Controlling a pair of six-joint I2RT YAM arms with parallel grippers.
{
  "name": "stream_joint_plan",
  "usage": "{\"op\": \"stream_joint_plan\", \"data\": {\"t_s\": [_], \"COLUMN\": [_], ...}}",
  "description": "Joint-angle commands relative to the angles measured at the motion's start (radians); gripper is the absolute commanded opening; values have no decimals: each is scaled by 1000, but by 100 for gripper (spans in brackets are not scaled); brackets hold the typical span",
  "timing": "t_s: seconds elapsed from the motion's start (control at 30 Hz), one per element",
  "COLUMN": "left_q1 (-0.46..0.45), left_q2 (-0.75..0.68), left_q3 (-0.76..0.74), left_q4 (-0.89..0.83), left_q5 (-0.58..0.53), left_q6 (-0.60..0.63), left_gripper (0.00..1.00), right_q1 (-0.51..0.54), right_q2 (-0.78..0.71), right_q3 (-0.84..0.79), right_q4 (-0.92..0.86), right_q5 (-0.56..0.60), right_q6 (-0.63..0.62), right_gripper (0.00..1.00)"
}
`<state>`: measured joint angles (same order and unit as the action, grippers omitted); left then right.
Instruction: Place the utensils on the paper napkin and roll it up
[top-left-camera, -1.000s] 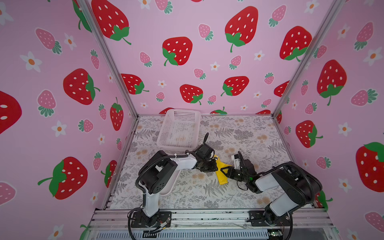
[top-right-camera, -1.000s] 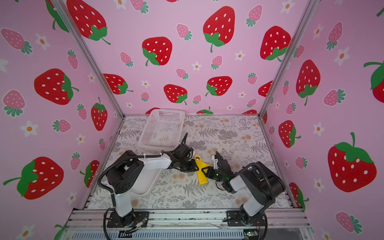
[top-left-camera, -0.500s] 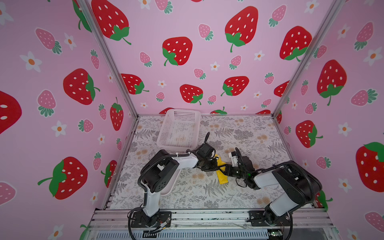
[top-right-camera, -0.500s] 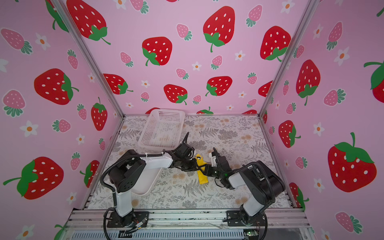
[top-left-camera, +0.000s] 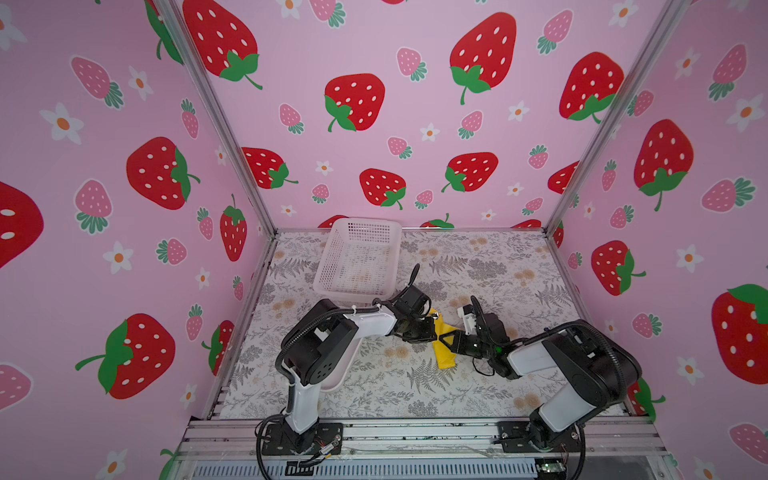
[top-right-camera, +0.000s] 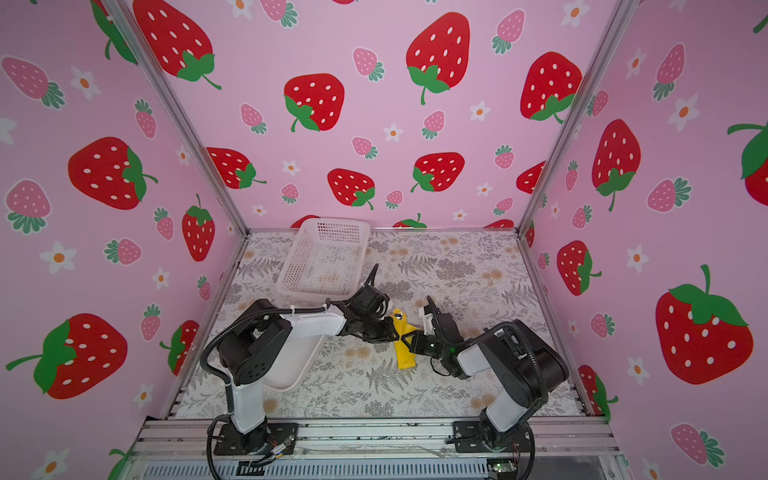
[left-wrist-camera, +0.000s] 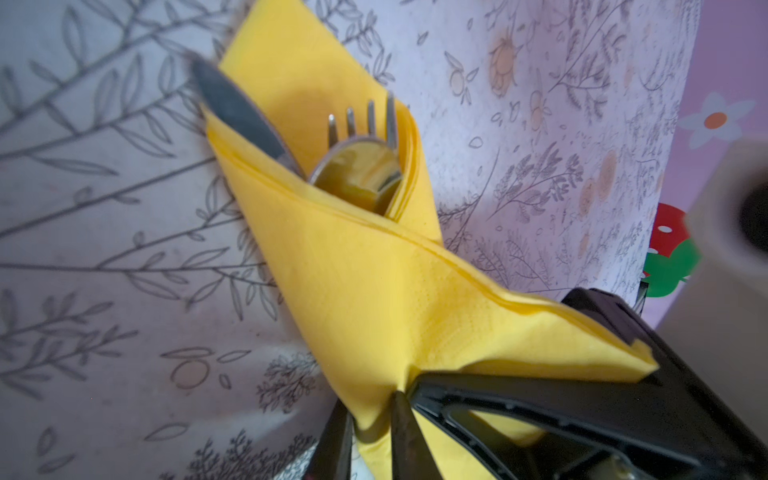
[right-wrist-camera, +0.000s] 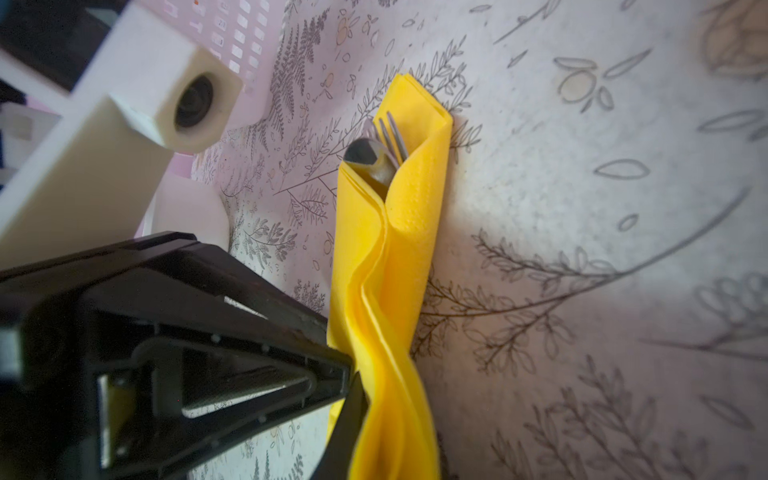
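Observation:
The paper napkin (top-left-camera: 444, 355) (top-right-camera: 405, 357) lies mid-table as a narrow yellow roll. Its far end is open, and the utensils stick out there: a knife (left-wrist-camera: 241, 112), a fork (left-wrist-camera: 374, 120) (right-wrist-camera: 390, 133) and a spoon (left-wrist-camera: 357, 174) (right-wrist-camera: 368, 156). My left gripper (top-left-camera: 430, 330) (left-wrist-camera: 370, 399) is shut on a fold of the napkin near the roll's middle, on its left side. From the right, my right gripper (top-left-camera: 448, 340) (right-wrist-camera: 353, 382) is shut on the napkin's loose outer flap. The two grippers nearly touch across the roll.
A white perforated basket (top-left-camera: 357, 262) stands at the back, left of centre. A smooth white tray (top-right-camera: 291, 365) lies partly under the left arm near the front left. The left wrist camera housing (right-wrist-camera: 166, 104) hangs close above the roll.
My right gripper moved slightly at the roll, then shut further on its flap. The left gripper kept its pinch and barely moved.

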<state>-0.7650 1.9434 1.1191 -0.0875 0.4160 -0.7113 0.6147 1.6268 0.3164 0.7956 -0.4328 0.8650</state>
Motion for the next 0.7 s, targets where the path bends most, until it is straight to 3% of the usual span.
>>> {"op": "stream_joint_plan", "data": {"t_s": [0.0,0.67], "left_q1": [-2,54], "left_q2": [-27,-258], "left_q3": [10,-180], "left_q4": [-35,41], "left_q5": [-12,-44], "left_q6": [4,-39], "left_gripper": [23,38], "right_q1": [-7,-26], "right_q2": [-15,-143], "right_q3": [-40,-109], "right_q4": [-11,64], "right_q5": [-3,-3], "right_q6": [31,72], "right_gripper": [10,6]}}
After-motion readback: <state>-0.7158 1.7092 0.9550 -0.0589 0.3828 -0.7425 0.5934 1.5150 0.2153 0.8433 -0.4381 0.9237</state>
